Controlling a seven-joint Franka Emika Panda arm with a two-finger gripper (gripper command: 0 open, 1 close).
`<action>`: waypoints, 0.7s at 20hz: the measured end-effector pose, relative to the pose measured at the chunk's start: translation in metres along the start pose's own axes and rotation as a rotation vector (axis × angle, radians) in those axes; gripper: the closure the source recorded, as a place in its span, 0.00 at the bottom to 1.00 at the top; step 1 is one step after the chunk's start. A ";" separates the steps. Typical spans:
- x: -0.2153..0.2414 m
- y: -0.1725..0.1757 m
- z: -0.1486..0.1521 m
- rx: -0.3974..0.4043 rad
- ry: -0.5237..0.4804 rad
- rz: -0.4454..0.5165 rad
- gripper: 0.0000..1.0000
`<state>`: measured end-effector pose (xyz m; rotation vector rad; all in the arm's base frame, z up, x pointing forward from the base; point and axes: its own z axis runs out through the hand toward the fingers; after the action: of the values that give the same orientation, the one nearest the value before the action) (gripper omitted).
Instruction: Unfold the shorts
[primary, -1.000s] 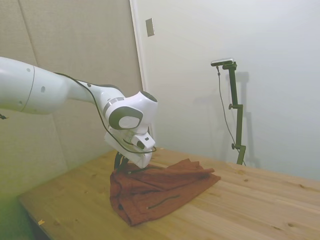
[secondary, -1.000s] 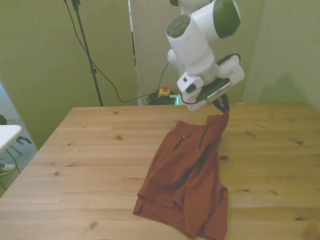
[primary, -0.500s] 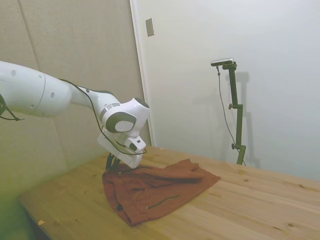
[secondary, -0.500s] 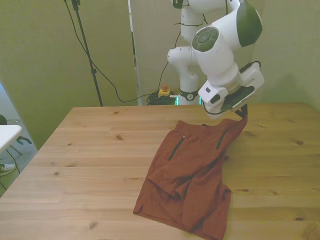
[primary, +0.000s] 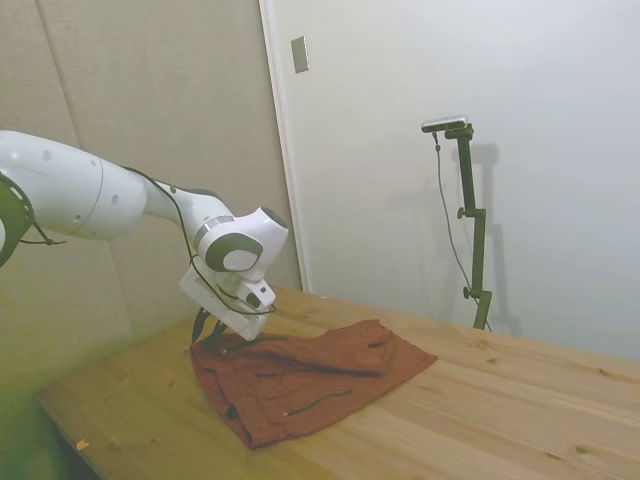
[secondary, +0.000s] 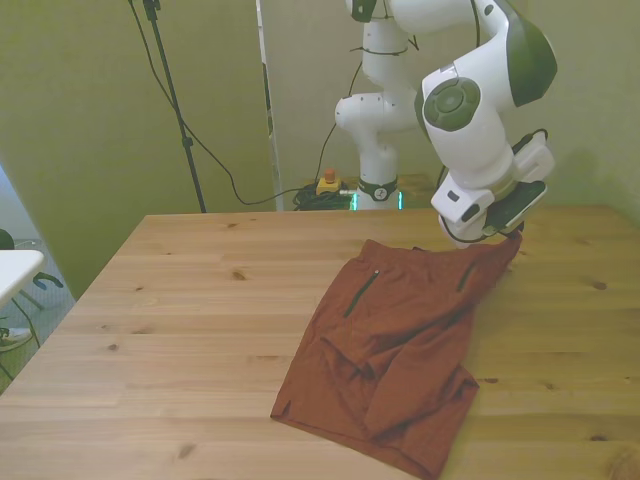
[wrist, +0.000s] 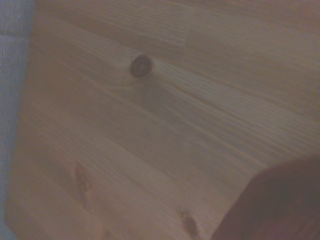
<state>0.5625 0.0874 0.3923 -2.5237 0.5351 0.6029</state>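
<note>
Shorts (secondary: 395, 345) mostly spread on the wooden table (secondary: 180, 330), near hem bunched in a fold, far waistband corner pinched in the gripper (secondary: 513, 236) low over the wood. Could slip from that thin pinch or drag the whole cloth sideways, fold uncleared. Nothing nearby blocking; wall (primary: 500, 120) well behind.

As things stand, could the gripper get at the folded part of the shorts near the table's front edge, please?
Probably yes, once it lets go: the gripper holds the shorts by a far corner, and nothing stands over the folded part on the table.
</note>
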 end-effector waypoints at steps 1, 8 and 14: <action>0.000 -0.001 0.002 -0.001 -0.004 -0.005 0.00; 0.013 0.035 -0.056 0.065 0.105 0.107 0.00; 0.061 0.179 -0.166 0.224 0.277 0.370 0.00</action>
<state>0.5804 -0.1614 0.4262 -2.3191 1.1210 0.2957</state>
